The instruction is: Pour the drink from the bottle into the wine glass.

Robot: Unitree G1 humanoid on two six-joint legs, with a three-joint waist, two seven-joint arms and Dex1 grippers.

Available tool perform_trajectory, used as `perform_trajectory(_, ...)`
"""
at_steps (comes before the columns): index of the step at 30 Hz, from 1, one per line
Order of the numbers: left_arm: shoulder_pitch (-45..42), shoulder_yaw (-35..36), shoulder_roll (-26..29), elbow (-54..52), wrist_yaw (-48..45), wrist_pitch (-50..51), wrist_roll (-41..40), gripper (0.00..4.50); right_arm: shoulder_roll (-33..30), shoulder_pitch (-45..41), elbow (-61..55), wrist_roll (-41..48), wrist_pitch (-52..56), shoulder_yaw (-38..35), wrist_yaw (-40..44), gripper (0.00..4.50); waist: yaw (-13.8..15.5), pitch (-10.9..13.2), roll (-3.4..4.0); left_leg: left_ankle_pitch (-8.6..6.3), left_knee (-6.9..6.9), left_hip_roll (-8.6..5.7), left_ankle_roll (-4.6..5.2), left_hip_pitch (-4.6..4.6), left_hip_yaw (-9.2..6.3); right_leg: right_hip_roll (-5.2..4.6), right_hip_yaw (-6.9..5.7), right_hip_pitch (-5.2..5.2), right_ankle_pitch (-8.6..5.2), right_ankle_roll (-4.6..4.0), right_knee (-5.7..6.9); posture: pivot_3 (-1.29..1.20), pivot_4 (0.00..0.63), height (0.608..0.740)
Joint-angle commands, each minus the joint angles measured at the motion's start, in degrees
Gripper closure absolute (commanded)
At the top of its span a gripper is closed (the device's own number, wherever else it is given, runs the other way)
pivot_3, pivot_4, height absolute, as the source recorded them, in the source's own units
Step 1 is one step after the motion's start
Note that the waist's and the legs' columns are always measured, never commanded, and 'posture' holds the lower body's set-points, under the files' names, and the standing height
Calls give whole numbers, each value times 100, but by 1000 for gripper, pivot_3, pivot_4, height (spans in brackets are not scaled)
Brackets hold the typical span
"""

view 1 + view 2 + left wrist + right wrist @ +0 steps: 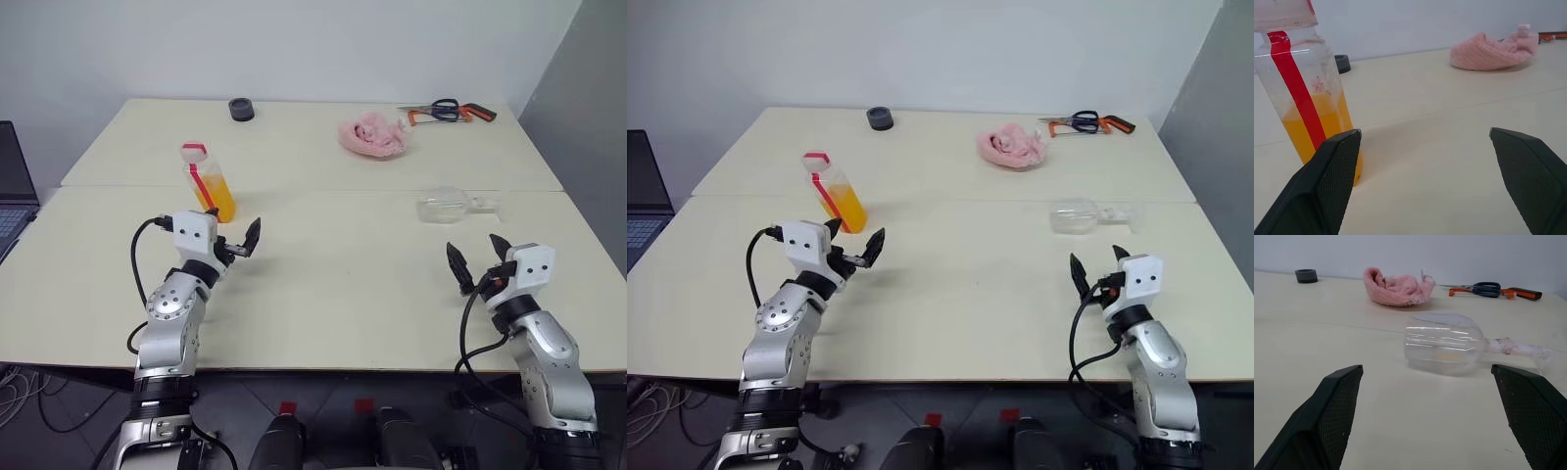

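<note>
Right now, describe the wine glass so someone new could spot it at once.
On the cream table, look at the robot's right half, just past the open right gripper. The wine glass lies there on its side, bowl toward the table's middle, stem toward the right edge. It is clear and empty, unlike the pink cloth farther back and the upright bottle of orange drink on the left.

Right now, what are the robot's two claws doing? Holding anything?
Left gripper: open, holding nothing, beside the bottle.
Right gripper: open, holding nothing.
</note>
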Motion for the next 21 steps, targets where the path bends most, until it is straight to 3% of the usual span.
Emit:
perform_trajectory(1, -129, 107, 53, -137, 12, -173, -51, 10, -26, -64, -113, 66, -133, -45, 42, 0, 0, 0, 0, 0, 0, 0, 0, 0, 0, 0, 0, 0, 0, 0, 0, 0, 150, 740)
perform_trajectory(21, -117, 356, 204, 14, 430, -90, 72, 10, 0, -19, -74, 71, -114, 114, 183, 0, 0, 0, 0, 0, 0, 0, 0, 0, -1, 0, -1, 0, 0, 0, 0, 0, 150, 740)
